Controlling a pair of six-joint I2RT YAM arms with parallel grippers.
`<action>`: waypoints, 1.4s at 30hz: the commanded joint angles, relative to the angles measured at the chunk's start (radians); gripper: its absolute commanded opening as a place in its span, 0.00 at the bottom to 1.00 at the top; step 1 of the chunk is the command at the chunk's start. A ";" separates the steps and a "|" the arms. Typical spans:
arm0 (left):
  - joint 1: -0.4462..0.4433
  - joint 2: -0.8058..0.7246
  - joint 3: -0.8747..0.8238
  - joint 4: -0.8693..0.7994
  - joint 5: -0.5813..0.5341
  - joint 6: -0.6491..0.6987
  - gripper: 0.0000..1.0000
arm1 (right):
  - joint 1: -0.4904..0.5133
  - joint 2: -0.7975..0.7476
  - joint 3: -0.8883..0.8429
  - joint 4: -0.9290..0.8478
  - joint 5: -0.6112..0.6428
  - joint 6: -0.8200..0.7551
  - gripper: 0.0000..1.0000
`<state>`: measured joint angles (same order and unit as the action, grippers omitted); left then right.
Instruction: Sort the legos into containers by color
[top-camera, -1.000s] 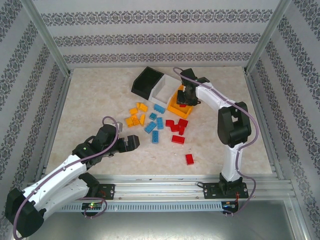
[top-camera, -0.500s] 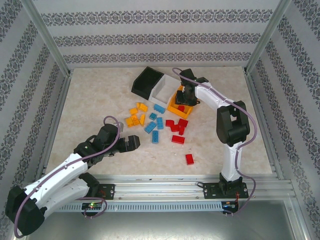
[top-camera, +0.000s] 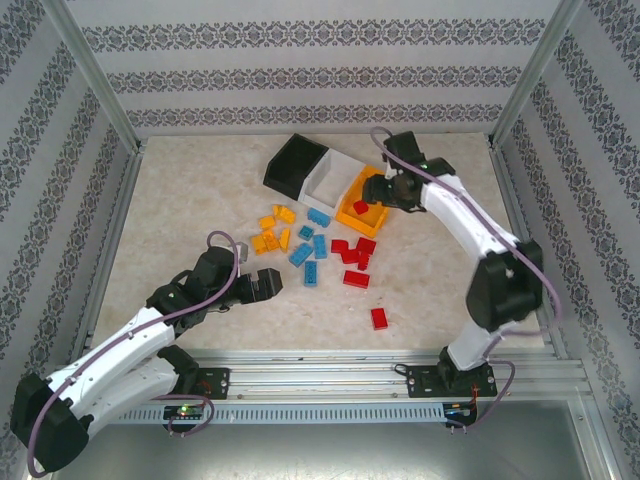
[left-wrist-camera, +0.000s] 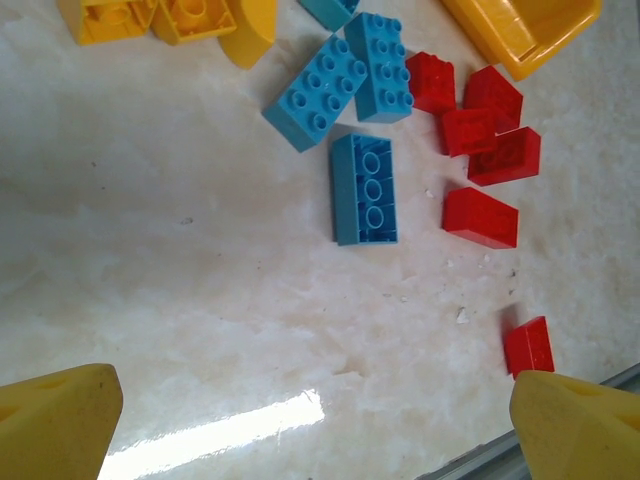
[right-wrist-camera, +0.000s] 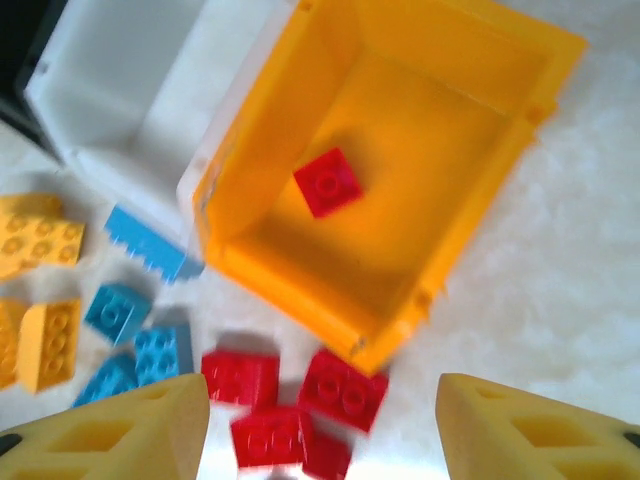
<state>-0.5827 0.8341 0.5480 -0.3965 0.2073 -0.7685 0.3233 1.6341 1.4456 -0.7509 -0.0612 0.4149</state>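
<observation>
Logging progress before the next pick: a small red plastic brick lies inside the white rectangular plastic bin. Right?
Not quite. The small red plastic brick lies inside the orange-yellow rectangular plastic bin, not the white rectangular plastic bin beside it; the right wrist view shows it.

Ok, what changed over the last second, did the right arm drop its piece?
Yes. The right gripper opened and let go of the red lego, which now lies in the orange-yellow bin; the arm then rose, still over the bin. The left gripper stayed open and in place, and the loose legos did not move.
</observation>
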 joint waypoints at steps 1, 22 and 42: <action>-0.009 -0.005 -0.005 0.053 0.014 0.002 1.00 | 0.025 -0.143 -0.160 -0.051 0.003 -0.011 0.64; -0.026 0.029 -0.097 0.220 0.094 -0.098 1.00 | 0.423 -0.470 -0.766 -0.046 0.002 0.255 0.67; -0.026 -0.009 -0.115 0.172 0.053 -0.101 1.00 | 0.462 -0.328 -0.812 0.074 0.014 0.284 0.54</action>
<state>-0.5957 0.8356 0.4496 -0.2123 0.2768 -0.8547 0.7708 1.2881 0.6456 -0.6918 -0.0685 0.6842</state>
